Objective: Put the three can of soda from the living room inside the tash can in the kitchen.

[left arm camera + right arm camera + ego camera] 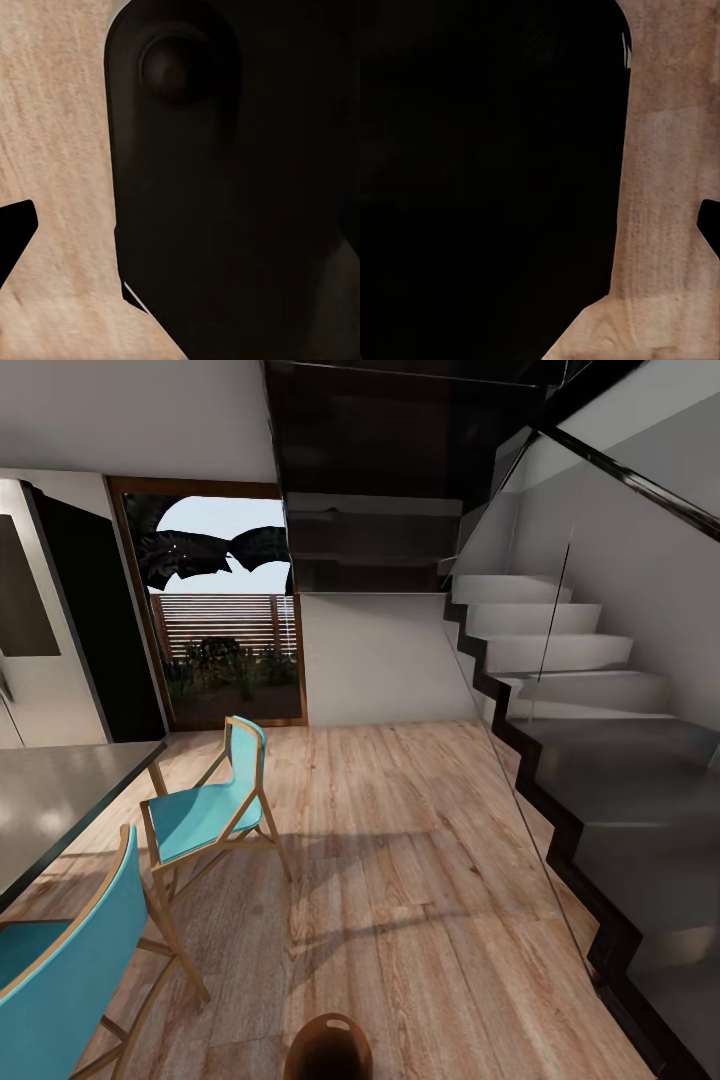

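Note:
The tash can (312, 1054), a small round brown bin with a slot cut-out near its rim, stands on the wood floor at the bottom middle of the head view, close in front of me. The cans of soda are out of view. In the left wrist view a black fingertip (15, 234) pokes in over the floor beside the dark body of the robot (232, 187). A similar black tip (709, 225) shows at the edge of the right wrist view, next to the dark robot body (487, 180). Neither wrist view lets me judge how the jaws stand.
A grey table (50, 800) with two teal wood-framed chairs (205, 810) (60, 970) fills the left. The steel fridge (30, 620) stands far left, glass doors (225, 630) behind. A glass-sided staircase (580, 690) runs along the right. Open wood floor (400, 860) lies ahead.

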You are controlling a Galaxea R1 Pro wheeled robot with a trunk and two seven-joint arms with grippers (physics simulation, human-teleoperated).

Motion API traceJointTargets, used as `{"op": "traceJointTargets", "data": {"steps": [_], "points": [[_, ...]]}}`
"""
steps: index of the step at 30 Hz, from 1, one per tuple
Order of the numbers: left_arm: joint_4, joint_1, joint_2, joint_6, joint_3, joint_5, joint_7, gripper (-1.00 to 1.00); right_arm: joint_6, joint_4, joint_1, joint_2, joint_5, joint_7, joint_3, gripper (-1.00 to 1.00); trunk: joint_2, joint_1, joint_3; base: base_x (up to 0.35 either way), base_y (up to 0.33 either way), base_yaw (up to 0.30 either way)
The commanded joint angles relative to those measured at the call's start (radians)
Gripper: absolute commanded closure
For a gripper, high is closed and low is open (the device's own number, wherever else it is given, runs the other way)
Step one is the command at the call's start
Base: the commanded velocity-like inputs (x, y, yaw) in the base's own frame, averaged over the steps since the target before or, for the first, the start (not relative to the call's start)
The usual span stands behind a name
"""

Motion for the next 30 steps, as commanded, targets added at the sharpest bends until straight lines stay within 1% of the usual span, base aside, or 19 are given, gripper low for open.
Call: {"op": "traceJointTargets", "data": {"steps": [1,30], "points": [[0.000,0.000,0.000,0.000,0.000,0.000,0.000,-1.00,0.000,0.000,0.000,0.000,0.000,0.000,0.000,-1.00,0.000,0.000,0.000,0.000,0.000,0.000],[0.000,0.000,0.000,0.000,0.000,0.000,0.000,-1.00,0.000,0.000,0.000,0.000,0.000,0.000,0.000,-1.00,0.000,0.000,0.000,0.000,0.000,0.000]]}}
